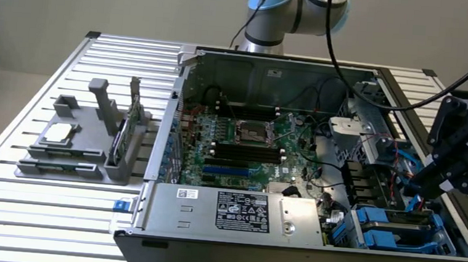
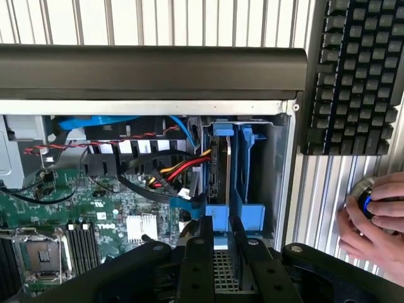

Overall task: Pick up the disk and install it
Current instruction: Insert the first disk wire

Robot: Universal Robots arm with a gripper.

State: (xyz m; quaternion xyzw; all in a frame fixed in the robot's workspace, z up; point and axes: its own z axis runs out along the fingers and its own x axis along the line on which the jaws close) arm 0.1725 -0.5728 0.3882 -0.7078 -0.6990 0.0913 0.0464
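Over the drive bay at the case's four-o'clock corner, my gripper point(image 2: 218, 243) has its fingers close together with nothing clamped. The disk point(image 2: 219, 167) stands on edge in the blue cage point(image 2: 252, 170), so I judge installation nearly finished; any next move needs clearance from the cables point(image 2: 180, 167).

— Where is the arm standing right now?

— Its grey and blue joint point(image 1: 296, 12) is sitting at the top centre of the exterior view, and the black gripper point(image 1: 456, 160) is hanging at the right edge, tilted down.

— And the fingers?

— In the wrist view two dark fingers point(image 2: 201, 265) are lying side by side at the bottom centre, a narrow gap between them, nothing gripped.

— Anyone nearby?

— A person's hand point(image 2: 374, 228) is resting at the lower right of the wrist view.
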